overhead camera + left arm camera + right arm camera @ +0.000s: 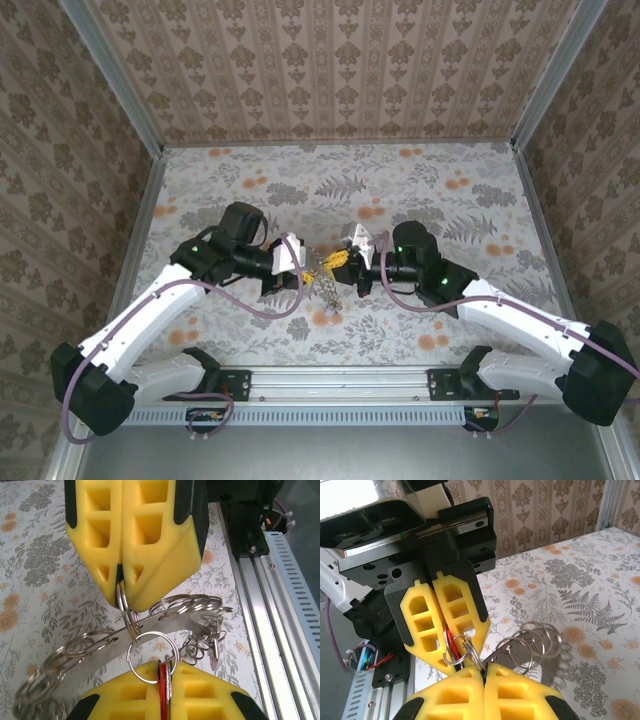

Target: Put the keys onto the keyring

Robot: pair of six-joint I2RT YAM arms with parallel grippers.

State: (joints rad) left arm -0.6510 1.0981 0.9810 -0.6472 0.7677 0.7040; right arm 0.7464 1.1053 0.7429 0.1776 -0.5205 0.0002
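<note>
Apparently mid-threading: left gripper [162, 672] clamped on red key [162, 692] at 6 o'clock; right gripper [120, 577], 12 o'clock, pinches keyring [165, 625] loop steady.

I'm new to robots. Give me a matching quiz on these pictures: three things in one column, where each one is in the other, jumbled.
Things:
1 red-headed key
2 silvery metal keyring hung with wire loops
3 flower-patterned table

Places:
a under both arms
b pinched by one loop in the right gripper
c clamped in the left gripper

Pairs: 1-c; 2-b; 3-a
</note>
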